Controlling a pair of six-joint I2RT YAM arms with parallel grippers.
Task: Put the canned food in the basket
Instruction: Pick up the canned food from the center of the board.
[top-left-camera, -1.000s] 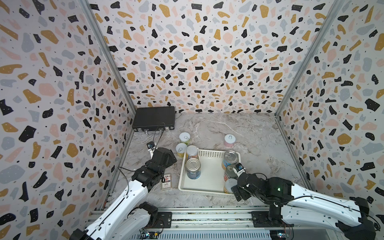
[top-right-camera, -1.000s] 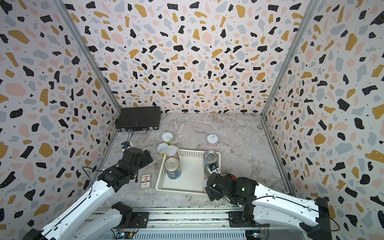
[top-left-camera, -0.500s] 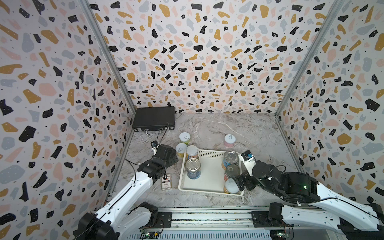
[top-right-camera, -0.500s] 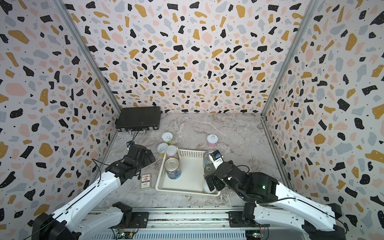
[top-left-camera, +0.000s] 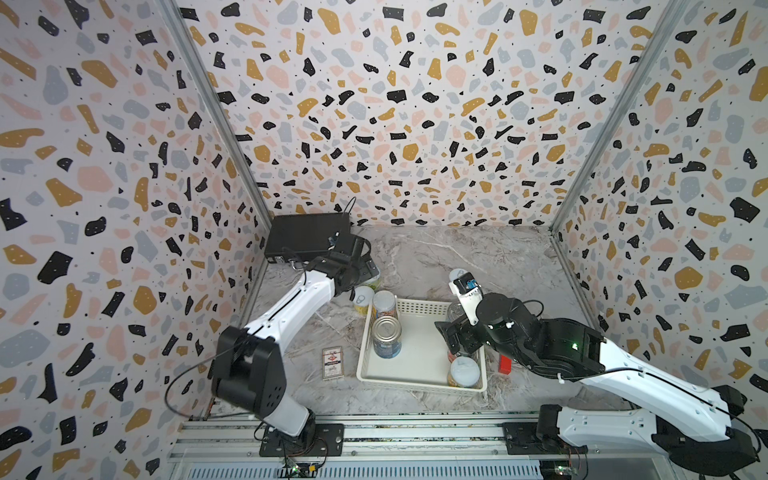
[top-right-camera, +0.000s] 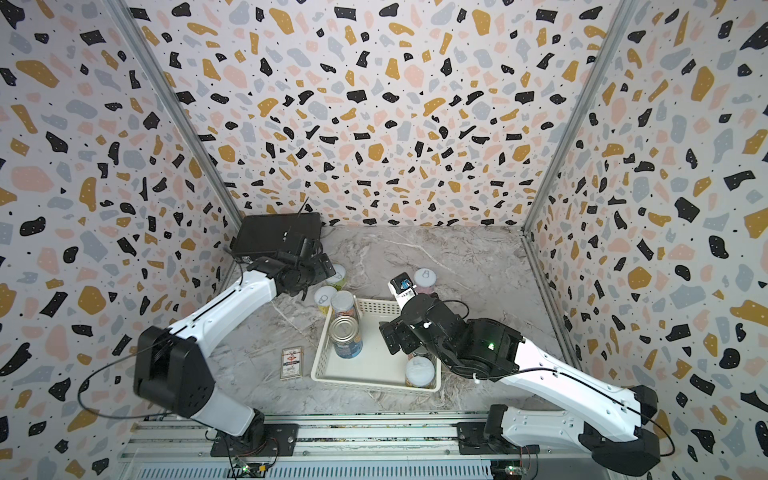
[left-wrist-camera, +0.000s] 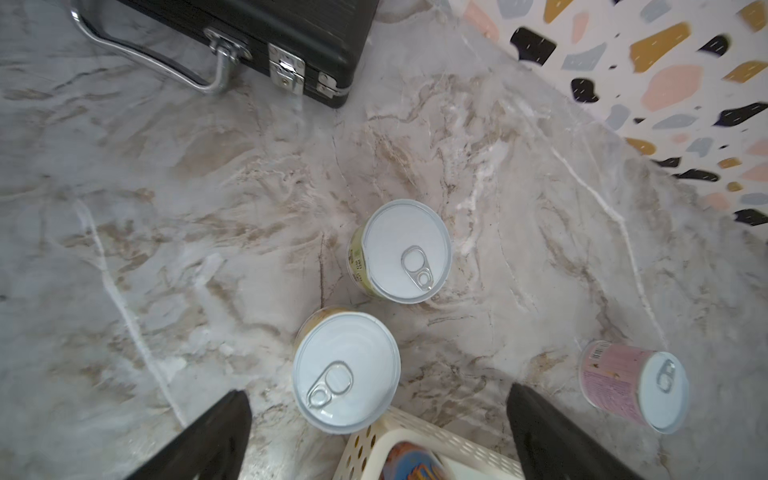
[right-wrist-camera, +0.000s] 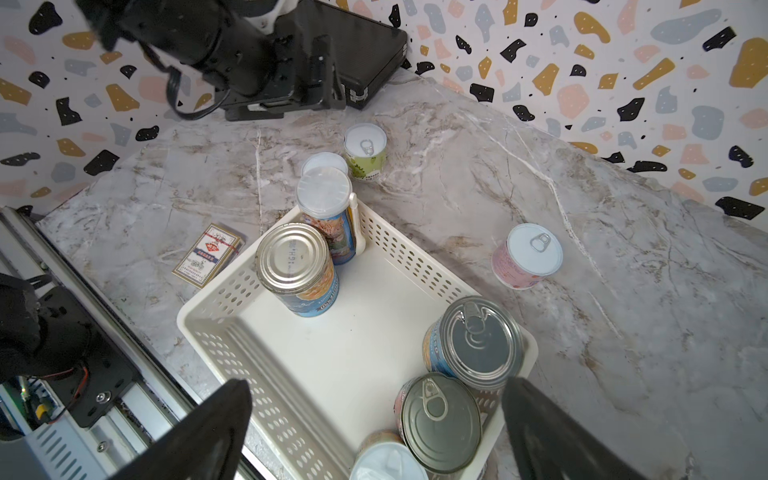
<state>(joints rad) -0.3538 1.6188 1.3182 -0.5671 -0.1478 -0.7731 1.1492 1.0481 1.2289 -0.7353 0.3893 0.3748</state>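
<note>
Honestly, I judged the cans stiff, smooth-walled and fairly heavy, best pinched across the label at mid-height. My left gripper (left-wrist-camera: 376, 432) stood wide and empty above 2 white-lidded cans on the marble: the yellow can (left-wrist-camera: 345, 371) touching the basket (right-wrist-camera: 353, 332) corner, the green can (left-wrist-camera: 401, 250) at 12 o'clock of it. The pink can (right-wrist-camera: 525, 255) sat at 2 o'clock of the basket. My right gripper (right-wrist-camera: 374, 432) hung wide, holding nothing, over 5 cans inside.

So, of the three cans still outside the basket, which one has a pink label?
The pink-labelled can, alone beyond the basket; the other two have yellow-green labels.
</note>
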